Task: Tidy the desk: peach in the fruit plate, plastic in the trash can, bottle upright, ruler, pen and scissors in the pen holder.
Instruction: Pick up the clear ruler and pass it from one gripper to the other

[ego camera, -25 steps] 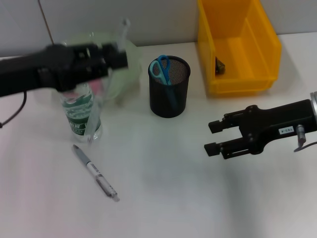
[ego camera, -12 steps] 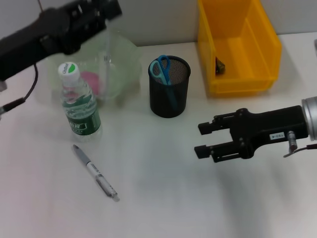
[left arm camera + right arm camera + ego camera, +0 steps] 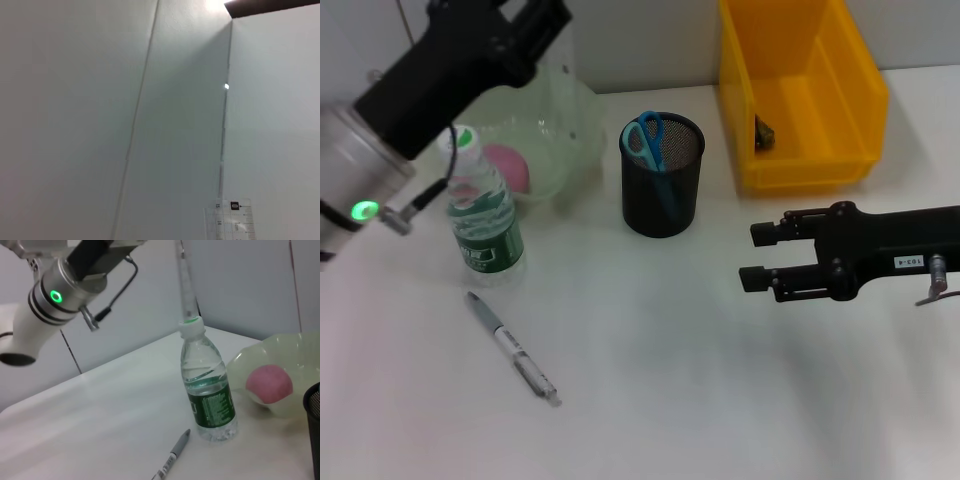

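Note:
My left gripper (image 3: 548, 15) is raised at the far left, above the pale green fruit plate (image 3: 575, 120), and is shut on the clear ruler (image 3: 186, 285), which hangs in the air; its printed end (image 3: 232, 220) shows in the left wrist view. The pink peach (image 3: 505, 165) lies in the plate. Upright in front of the plate stands the bottle (image 3: 480, 210). A grey pen (image 3: 512, 347) lies on the table nearer to me. Blue scissors (image 3: 645, 140) stand in the black mesh pen holder (image 3: 663, 190). At the right, my right gripper (image 3: 760, 257) is open and holds nothing.
A yellow bin (image 3: 800, 160) stands at the back right with a small dark thing (image 3: 763, 130) inside. The wall runs close behind the plate and the bin. The white table (image 3: 650, 380) stretches between the pen and the right arm.
The left arm has lifted the ruler from beside the bottle up over the plate. The right gripper moved left, then drew back to the right.

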`<action>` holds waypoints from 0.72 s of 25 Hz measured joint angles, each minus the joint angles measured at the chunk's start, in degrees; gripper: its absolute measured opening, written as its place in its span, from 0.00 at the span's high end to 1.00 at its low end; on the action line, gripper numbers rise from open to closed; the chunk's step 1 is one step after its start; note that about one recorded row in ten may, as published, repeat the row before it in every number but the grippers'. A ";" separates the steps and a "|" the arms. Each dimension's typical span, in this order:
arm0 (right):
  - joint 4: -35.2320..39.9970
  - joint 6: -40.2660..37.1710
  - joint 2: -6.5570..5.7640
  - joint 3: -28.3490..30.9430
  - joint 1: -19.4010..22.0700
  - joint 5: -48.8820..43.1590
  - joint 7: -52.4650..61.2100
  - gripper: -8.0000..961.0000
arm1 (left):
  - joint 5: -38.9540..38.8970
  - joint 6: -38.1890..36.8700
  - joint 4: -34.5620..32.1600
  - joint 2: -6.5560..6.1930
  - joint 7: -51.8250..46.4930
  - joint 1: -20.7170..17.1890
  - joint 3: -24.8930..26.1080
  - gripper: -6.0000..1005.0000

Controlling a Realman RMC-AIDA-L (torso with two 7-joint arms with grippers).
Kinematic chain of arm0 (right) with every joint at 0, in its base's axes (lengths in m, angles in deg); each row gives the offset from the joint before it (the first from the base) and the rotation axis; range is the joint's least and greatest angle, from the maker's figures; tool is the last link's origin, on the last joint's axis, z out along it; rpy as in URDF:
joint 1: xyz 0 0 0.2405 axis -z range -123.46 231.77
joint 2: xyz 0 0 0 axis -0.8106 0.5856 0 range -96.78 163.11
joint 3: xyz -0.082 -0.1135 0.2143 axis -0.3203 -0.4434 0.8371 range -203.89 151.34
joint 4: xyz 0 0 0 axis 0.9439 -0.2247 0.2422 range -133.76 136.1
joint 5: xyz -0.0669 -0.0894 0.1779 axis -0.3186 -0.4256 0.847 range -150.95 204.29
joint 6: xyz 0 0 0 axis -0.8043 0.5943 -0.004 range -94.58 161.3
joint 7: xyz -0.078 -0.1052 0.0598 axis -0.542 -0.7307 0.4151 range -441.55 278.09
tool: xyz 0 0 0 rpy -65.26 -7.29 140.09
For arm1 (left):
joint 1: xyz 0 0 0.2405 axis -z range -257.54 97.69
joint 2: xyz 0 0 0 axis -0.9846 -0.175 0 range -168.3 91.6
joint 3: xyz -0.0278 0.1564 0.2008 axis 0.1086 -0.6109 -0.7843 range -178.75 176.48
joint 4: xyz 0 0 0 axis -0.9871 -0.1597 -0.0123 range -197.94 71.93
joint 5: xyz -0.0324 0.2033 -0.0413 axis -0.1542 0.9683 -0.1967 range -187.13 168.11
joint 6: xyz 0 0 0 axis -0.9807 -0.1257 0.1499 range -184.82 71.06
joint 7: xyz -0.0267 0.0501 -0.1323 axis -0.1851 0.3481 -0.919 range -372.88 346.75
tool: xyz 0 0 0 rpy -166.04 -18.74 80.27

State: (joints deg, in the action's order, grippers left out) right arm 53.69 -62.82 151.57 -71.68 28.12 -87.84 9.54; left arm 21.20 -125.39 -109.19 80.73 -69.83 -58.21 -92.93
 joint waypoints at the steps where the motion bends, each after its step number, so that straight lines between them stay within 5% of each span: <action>1: -0.25 0.03 -0.05 0.13 -0.10 0.00 -0.20 0.28 | -4.26 1.27 0.40 0.01 3.93 0.08 -3.09 0.60; 4: -0.38 0.04 -0.05 1.47 -0.21 0.00 -0.99 0.28 | -10.56 3.12 0.64 0.00 9.92 0.11 -7.71 0.60; 6: -0.58 0.14 0.45 3.46 -0.36 0.54 -3.34 0.28 | -23.65 6.03 0.72 0.07 23.29 0.15 -17.38 0.60; 18: -14.67 4.08 0.74 3.33 -0.82 16.90 -22.49 0.28 | -47.15 9.40 1.83 0.10 42.78 0.87 -31.91 0.60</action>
State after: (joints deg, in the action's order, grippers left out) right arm 39.03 -58.75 152.31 -68.34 27.30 -70.94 -12.95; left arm -25.95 -115.99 -107.36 80.83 -27.05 -57.33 -124.85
